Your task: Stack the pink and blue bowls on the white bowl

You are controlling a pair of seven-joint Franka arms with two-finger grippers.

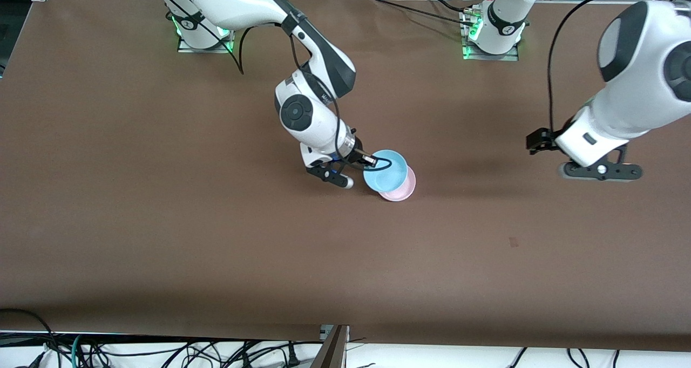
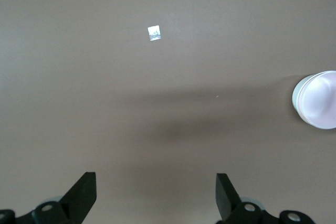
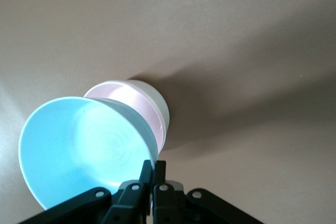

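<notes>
Brown table (image 1: 162, 222), cables (image 1: 162, 352) at edge.

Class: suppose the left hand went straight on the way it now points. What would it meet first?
Probably just the bare table: the open left hand points down at it, and the stacked bowls sit off to one side.

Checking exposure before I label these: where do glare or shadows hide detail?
Right wrist view: the blue bowl has a bright washed-out inside, and a broad shadow crosses the table. Left wrist view: the pink bowl looks bleached. Front view: only soft shadows.
</notes>
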